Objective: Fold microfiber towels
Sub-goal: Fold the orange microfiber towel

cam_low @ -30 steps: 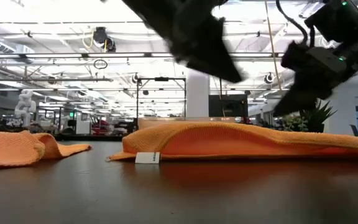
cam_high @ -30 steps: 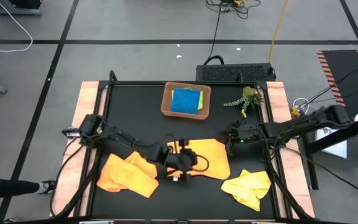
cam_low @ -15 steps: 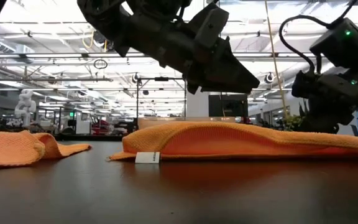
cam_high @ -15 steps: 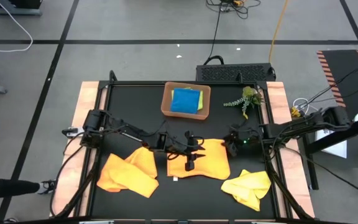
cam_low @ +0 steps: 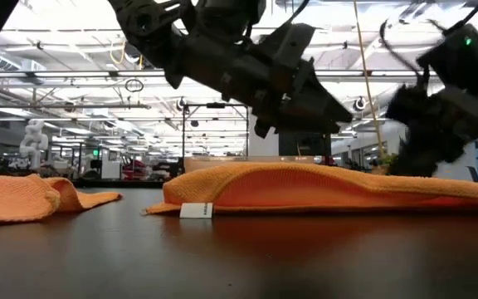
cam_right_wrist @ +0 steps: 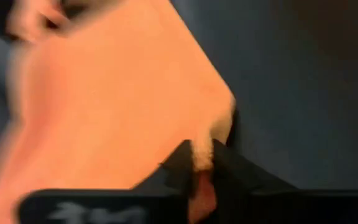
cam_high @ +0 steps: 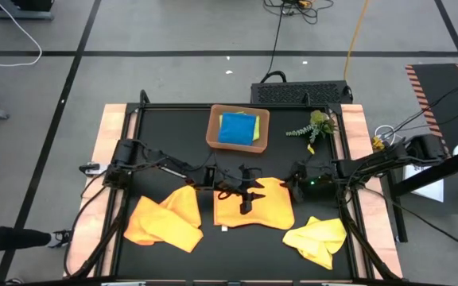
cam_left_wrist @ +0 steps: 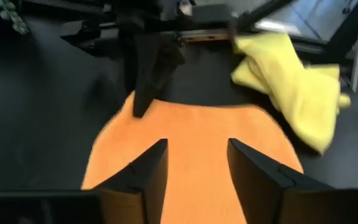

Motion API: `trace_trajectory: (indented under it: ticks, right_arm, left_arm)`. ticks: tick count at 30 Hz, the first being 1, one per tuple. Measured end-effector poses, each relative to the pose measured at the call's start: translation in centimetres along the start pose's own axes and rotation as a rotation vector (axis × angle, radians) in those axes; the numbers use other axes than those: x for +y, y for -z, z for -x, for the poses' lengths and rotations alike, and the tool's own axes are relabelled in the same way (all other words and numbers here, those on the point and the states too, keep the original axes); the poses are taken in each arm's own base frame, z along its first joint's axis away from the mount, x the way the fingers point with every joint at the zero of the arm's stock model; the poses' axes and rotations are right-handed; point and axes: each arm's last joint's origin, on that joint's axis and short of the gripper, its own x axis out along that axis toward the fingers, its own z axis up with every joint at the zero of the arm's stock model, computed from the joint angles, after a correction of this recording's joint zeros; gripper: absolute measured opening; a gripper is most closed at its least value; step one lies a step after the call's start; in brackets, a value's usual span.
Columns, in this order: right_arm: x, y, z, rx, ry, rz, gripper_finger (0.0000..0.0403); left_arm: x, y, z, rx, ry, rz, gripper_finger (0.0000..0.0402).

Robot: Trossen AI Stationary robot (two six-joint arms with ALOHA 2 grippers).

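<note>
The orange towel (cam_high: 254, 203) is spread flat at the table's (cam_high: 165, 131) middle near side. Its far right corner is pinched by the right gripper (cam_right_wrist: 202, 163). Above it the left gripper (cam_left_wrist: 193, 163) is held parted, empty.

The left gripper (cam_high: 247, 200) hovers mid-desk, jaws parted and empty, pointing toward four o'clock. The right gripper (cam_right_wrist: 202, 163), at three o'clock, pinches an orange microfiber towel (cam_right_wrist: 123, 106) corner.
</note>
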Motion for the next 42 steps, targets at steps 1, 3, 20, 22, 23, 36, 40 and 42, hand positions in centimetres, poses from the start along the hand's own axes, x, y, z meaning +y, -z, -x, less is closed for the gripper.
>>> trace_trajectory:
  ticks: [1,3,20,22,23,36,40,42]
  right_arm:
    - [0.3,-0.4,0.0,-0.038,-0.028,0.022,0.0018]
    - [0.7,-1.0,0.1,-0.090,-0.062,0.055,0.0009]
    - [2.6,-3.9,0.0,-0.190,-0.153,0.181,0.0002]
    - [2.6,-3.9,0.0,-0.193,-0.154,0.184,0.0001]
    - [2.6,-3.9,0.0,-0.193,-0.155,0.184,0.0001]
    - [2.9,-4.3,0.1,-0.235,-0.189,0.213,0.0000]
    - [3.1,-4.5,0.2,-0.254,-0.211,0.220,0.0000]
    - [3.3,-4.6,0.3,-0.272,-0.224,0.225,0.0000]
  left_arm:
    - [0.2,-0.2,-0.1,-0.007,-0.003,0.003,0.0177]
    - [0.5,-0.5,-0.1,-0.015,-0.009,0.008,0.0197]
    - [2.9,-3.8,-0.4,-0.086,0.046,0.057,0.0267]
    - [3.4,-3.6,-0.3,-0.064,0.042,0.062,0.0267]
    - [3.6,-3.5,-0.3,-0.048,0.041,0.065,0.0267]
    - [5.8,-2.5,-1.0,0.004,0.105,0.121,0.0267]
    - [5.8,-2.6,-1.0,-0.006,0.108,0.117,0.0266]
    - [5.7,-2.7,-1.0,-0.019,0.129,0.112,0.0266]
